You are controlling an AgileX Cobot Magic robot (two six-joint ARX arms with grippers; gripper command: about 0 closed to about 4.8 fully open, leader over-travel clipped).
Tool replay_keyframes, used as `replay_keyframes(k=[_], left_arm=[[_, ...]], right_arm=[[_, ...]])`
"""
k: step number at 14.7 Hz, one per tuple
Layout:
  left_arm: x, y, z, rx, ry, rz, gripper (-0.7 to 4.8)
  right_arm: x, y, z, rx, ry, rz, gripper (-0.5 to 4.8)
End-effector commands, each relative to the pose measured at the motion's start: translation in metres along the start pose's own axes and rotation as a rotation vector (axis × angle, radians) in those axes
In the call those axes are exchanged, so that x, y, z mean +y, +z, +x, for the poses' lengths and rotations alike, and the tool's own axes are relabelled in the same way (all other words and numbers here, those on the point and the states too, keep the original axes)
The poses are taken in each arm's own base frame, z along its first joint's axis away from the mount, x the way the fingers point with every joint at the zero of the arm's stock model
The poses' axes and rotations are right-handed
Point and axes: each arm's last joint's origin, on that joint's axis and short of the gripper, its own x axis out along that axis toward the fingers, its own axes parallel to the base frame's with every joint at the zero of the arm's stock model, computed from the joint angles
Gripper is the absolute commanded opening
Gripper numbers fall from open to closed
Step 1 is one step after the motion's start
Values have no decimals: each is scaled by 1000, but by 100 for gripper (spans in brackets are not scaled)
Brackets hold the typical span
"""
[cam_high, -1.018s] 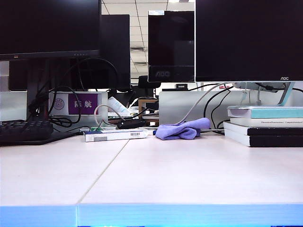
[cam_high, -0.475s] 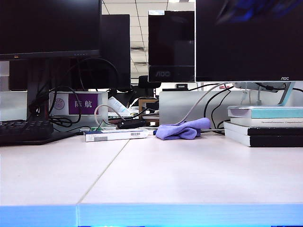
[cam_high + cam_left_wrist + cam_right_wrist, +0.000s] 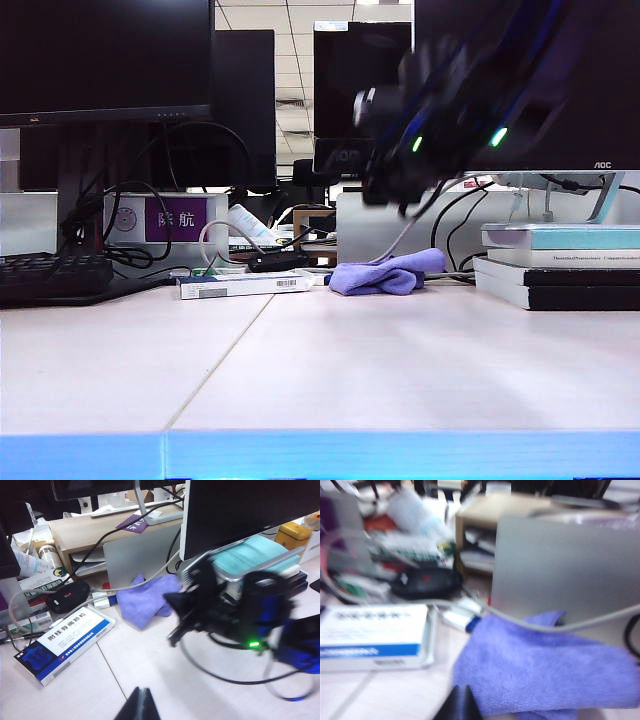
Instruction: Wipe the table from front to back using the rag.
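While both grippers' fingers sit closed, right gripper (image 3: 461,703) above rag (image 3: 385,273), left gripper (image 3: 141,706) over off-white table (image 3: 400,370).

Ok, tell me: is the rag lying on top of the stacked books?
No, the rag lies on the table, left of the stacked books.

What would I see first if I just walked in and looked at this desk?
First you'd notice the right gripper, a dark blurry shape with green lights, swooping in above the purple rag with its fingers shut. The rag lies crumpled at the back of the table, between a blue-and-white box and a stack of books. The left gripper, also shut, hovers over the bare table nearer the front.
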Motion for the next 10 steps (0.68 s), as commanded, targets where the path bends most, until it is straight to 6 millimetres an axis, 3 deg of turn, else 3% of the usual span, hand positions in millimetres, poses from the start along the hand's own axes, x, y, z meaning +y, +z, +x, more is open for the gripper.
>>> replay_keyframes(k=[1, 2, 3, 6, 10], left_arm=[[0, 6, -2, -48, -2, 5, -5], [0, 6, -2, -49, -2, 5, -5], [0, 10, -2, -84, -1, 8, -5], [0, 9, -2, -83, -2, 7, -5], [-1, 9, -2, -83, -24, 8, -5]], right_arm=[[-29, -23, 59, 84, -73, -9, 251], [-37, -25, 73, 101, -82, -16, 251], [-39, -46, 91, 127, -56, -126, 233], [-38, -59, 94, 134, -54, -139, 233], [-37, -61, 96, 99, -26, -159, 232]])
